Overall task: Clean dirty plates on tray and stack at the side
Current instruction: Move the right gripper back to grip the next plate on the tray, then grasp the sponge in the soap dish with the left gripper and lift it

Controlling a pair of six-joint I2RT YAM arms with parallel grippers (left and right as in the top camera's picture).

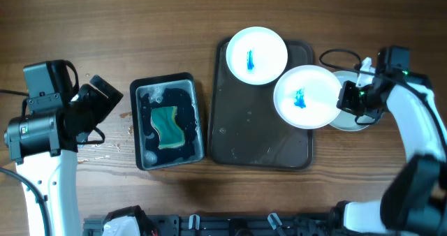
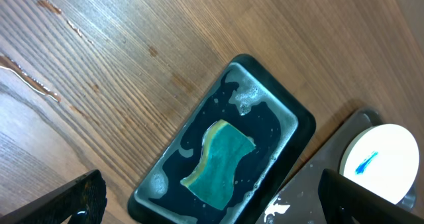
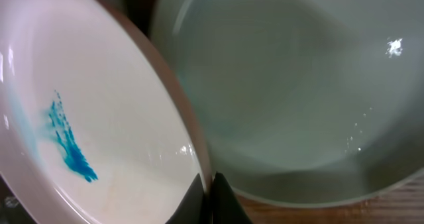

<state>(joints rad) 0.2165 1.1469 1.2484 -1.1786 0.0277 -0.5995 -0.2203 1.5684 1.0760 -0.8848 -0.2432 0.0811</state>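
Because its two fingers (image 3: 224, 204) are pressed together on a rim, the right pincer (image 1: 347, 96) is closed and gripping a white plate (image 1: 305, 96) that carries a blue smear at its middle. This held plate reaches inward from the pincer toward the middle of the bench (image 1: 105, 26), lying across the near edge of the dark tray (image 1: 258, 131). Directly beneath the right pincer and partly covered by the held plate sits a clean plate (image 1: 351, 121), resting on the bench just beside the tray; the wrist view shows its pale bowl with no blue in it. Farther from the right pincer, at the far corner of the tray, lies a second smeared plate (image 1: 257, 56), its rim touching or nearly touching the held one. The left pincer (image 1: 101, 100) stands wide open and holds nothing, hanging above the bare wood. Just ahead of it, between it and the tray, is a black tub (image 1: 166, 78) of soapy water with a green sponge (image 1: 167, 128) lying in it.
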